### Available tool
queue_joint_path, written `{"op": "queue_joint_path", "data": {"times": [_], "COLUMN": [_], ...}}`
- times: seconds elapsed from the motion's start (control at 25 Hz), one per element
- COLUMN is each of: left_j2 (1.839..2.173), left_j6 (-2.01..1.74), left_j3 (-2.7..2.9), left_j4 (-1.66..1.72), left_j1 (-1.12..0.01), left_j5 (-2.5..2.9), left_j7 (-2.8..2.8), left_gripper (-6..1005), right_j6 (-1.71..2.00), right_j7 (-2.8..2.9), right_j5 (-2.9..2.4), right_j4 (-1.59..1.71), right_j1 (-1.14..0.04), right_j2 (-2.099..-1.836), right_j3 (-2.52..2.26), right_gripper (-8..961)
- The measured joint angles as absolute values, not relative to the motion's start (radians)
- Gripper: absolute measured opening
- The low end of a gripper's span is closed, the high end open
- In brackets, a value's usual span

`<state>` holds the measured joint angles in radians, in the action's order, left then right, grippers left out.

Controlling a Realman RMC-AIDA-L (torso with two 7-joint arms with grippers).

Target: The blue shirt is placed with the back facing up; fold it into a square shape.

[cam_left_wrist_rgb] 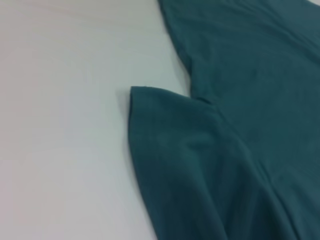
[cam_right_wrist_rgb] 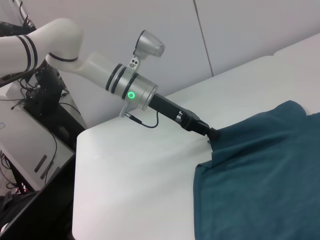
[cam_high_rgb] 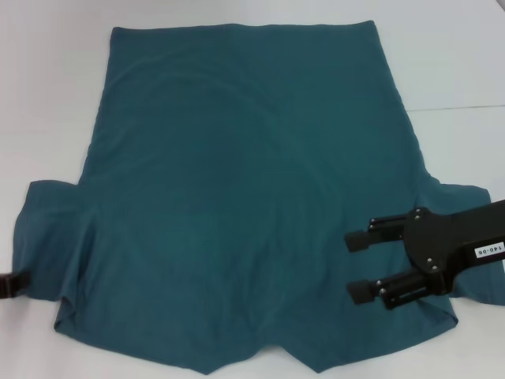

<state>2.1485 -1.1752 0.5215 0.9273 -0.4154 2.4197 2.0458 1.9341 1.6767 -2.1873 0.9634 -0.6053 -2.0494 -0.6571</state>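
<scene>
My right claw (cam_high_rgb: pixel 361 267) is the nearest thing in my head view: its two black fingers (cam_high_rgb: pixel 357 241) stand apart, open and holding nothing, pointing toward my left over the lower right part of the blue shirt (cam_high_rgb: pixel 237 189). The black wrist behind it runs in from the right edge, low and nearly level, over the shirt's right sleeve (cam_high_rgb: pixel 473 197). The fingertips hang well above the cloth.

My left claw (cam_high_rgb: pixel 14 284) shows only as a dark tip at the left edge of that view, right at the hem of the left sleeve (cam_high_rgb: pixel 47 237). From my right wrist's camera I see this left claw (cam_right_wrist_rgb: pixel 212 134) at the end of the white arm (cam_right_wrist_rgb: pixel 100 75), which reaches down at a slant across the tabletop (cam_right_wrist_rgb: pixel 135 170) with a green ring lit on its wrist; its tip meets the sleeve edge, where the cloth rises into a small peak. Its fingers are closed on the cloth.

The shirt lies spread on the white tabletop (cam_high_rgb: pixel 47 95), plain side up, hem at the far side, both sleeves out to the sides, the neck edge toward me.
</scene>
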Motion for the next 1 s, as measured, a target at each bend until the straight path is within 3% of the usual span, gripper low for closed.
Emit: {"op": "queue_joint_path", "data": {"times": [1.0], "left_j2": [2.167], "left_j6": [-1.281], "left_j3": [0.72], "left_j4": [0.982], "left_j1": [-0.591], "left_j5": [2.399], "left_j7": [2.107], "left_gripper": [26], "right_j6": [1.934], "right_j7": [1.671], "right_j5": [-2.183], "right_j4": [0.963], "right_j1": [-0.595], "right_j2": [-2.059], "right_j3": [-0.617], "right_gripper": [908]}}
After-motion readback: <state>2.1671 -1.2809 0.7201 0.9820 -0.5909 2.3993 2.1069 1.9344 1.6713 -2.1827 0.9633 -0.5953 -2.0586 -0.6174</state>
